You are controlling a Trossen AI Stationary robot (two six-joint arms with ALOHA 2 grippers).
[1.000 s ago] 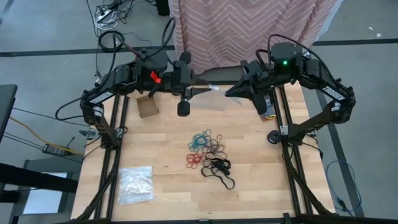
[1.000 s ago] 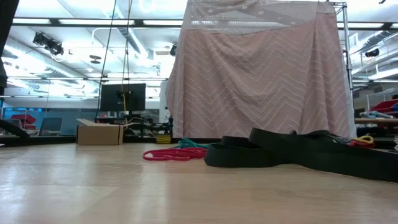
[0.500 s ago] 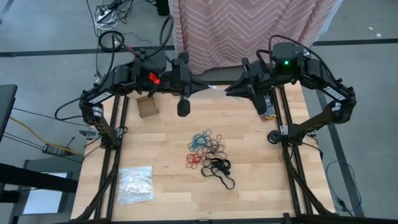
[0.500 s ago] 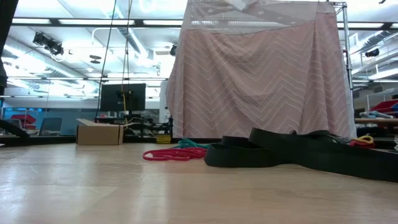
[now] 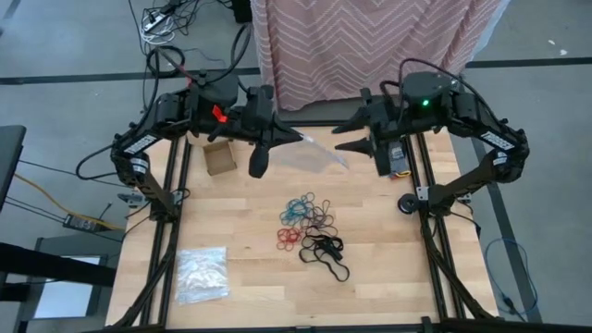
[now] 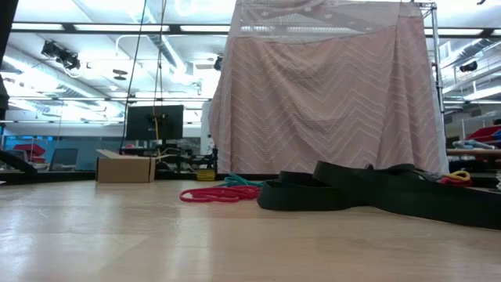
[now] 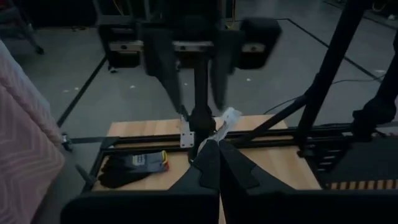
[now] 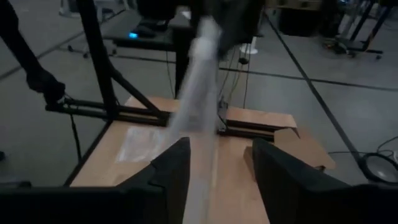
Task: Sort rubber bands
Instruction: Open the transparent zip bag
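The right gripper (image 5: 344, 135) has let go, fingers spread; the left gripper (image 5: 294, 139), clenched on the clear bag (image 5: 319, 156), has drawn it leftward. Rubber bands (image 5: 312, 225) lie mid-table; beyond, a cardboard box (image 5: 219, 158), pink cloth (image 5: 370, 42).

Pale, matt wooden plank worktop (image 5: 250, 231); thin rubber bands (image 5: 310, 227) in blue-teal, red, tan and black; clear crinkly plastic bag (image 5: 202, 274), slightly glossy; brown cardboard box (image 5: 219, 157), matt; pink chevron-patterned cloth (image 5: 370, 37); matt black fingers (image 8: 283, 177).

likely a lab — open ceiling lights (image 6: 63, 53), monitor (image 6: 154, 121), grey floor (image 5: 55, 55).
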